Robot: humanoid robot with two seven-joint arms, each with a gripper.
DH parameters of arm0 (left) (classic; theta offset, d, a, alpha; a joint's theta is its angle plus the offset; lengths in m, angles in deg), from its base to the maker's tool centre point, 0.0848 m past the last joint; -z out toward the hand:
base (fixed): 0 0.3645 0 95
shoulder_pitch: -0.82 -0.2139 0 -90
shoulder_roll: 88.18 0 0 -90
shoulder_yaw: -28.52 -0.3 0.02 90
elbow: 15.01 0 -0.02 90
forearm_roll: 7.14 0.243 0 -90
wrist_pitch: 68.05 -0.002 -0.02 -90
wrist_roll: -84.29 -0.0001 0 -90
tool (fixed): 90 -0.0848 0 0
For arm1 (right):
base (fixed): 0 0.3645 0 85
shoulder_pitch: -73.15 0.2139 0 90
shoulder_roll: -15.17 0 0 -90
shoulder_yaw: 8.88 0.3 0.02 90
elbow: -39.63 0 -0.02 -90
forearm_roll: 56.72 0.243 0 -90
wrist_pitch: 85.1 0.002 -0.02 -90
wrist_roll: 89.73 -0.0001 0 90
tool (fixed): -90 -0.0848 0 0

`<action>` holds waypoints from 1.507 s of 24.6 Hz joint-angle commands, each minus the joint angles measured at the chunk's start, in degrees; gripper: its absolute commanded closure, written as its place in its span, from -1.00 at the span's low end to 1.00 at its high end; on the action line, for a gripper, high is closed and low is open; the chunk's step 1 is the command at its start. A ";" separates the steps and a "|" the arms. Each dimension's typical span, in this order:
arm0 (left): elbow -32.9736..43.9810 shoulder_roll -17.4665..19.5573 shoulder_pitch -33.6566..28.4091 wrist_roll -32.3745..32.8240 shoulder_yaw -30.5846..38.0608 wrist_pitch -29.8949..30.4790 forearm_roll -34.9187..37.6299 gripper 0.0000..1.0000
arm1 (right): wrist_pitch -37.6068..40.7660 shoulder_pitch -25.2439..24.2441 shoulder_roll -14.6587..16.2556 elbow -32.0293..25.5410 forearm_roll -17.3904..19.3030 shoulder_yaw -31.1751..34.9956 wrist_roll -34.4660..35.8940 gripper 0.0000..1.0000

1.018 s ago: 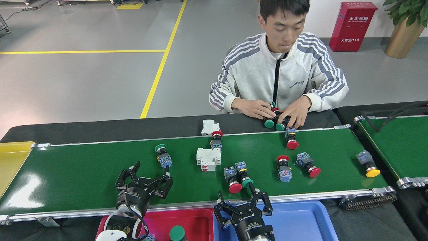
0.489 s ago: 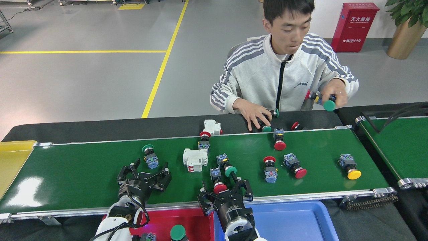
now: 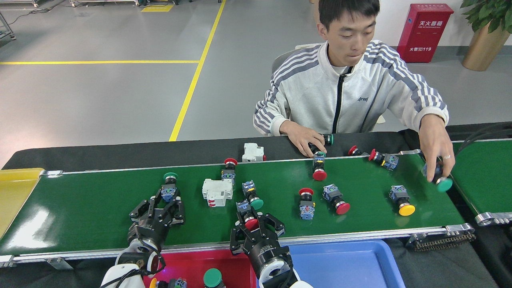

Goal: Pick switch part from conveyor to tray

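belt (image 3: 100, 208) carried parts leftward | right hand (image 3: 256, 226) moved in, closed on red switch (image 3: 249, 220) | left hand (image 3: 160, 208) closed on green switch (image 3: 169, 186) | red tray (image 3: 224, 264), blue tray (image 3: 352, 264) below | lifts next

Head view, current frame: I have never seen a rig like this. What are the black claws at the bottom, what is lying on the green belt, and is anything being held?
The camera sits in the robot's head, looking forward and down. The two black claws are the robot's own grippers. The left gripper is closed on a green-capped switch. The right gripper is closed on a red-capped switch. Each holds a switch. On the conveyor lie push-button switches with red, green and yellow caps, plus a white breaker. Below it are a red tray and a blue tray. Across the belt, a person's hand sets down another green-capped switch.
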 commanded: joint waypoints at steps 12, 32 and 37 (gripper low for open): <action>30.68 7.83 -28.64 -0.51 4.68 32.84 -3.70 -1.00 | 10.83 -8.15 6.94 -17.92 -4.15 -8.55 2.53 -1.00; 30.24 -1.58 -29.87 -0.25 25.78 19.39 -5.73 -1.00 | 2.31 -28.01 11.16 -29.00 -1.95 29.60 11.14 -1.00; 28.04 -1.58 -22.84 4.94 22.26 16.58 -2.47 -1.00 | 4.86 -30.91 11.33 -28.56 0.07 33.03 13.69 -1.00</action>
